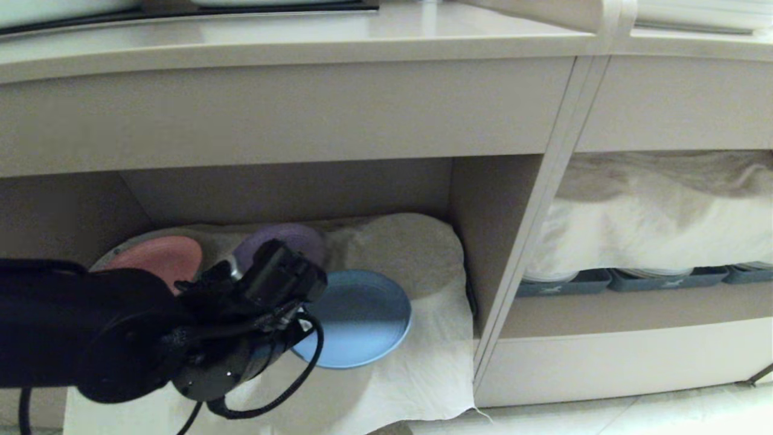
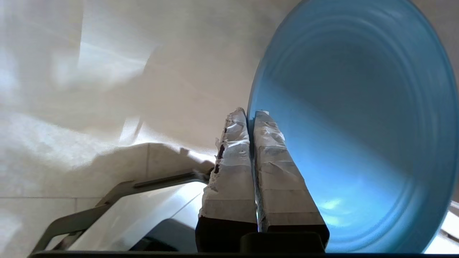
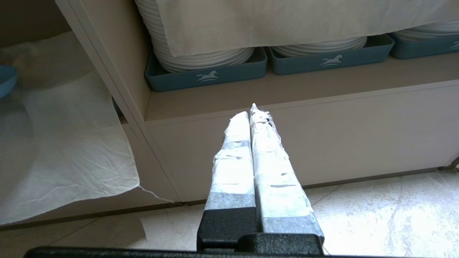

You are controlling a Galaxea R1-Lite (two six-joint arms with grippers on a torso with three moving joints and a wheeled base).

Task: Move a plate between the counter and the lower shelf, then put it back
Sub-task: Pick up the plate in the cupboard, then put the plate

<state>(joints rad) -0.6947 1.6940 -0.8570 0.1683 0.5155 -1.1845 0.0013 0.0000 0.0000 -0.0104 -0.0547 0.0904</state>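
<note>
Under the long beige counter [image 1: 290, 36] in the head view, the lower shelf [image 1: 290, 193], a beige open compartment lined with a rumpled white cloth [image 1: 423, 362], holds the round matte light-blue plate [image 1: 362, 320] near its front, tilted, with a pink plate [image 1: 160, 257] and a purple plate [image 1: 299, 238] lying further back. The black left gripper [image 1: 302, 326] reaches in from the left and meets the blue plate at its near-left rim, its fingertips hidden behind the wrist. To the right, a wider compartment shows grey-blue trays [image 1: 589, 281] under a draped white cloth. From the left wrist view, the left gripper's [image 2: 251, 114] tape-wrapped fingers [image 2: 276, 168] are clenched on the plate's [image 2: 358, 125] rim, one on each side of the thin edge. From the right wrist view, the right gripper [image 3: 251, 109] hangs low before the cabinet front, its taped fingers [image 3: 233, 161] pressed together on nothing, with stacked white plates [image 3: 200, 57] in the horse-marked trays [image 3: 215, 75] beyond.
</note>
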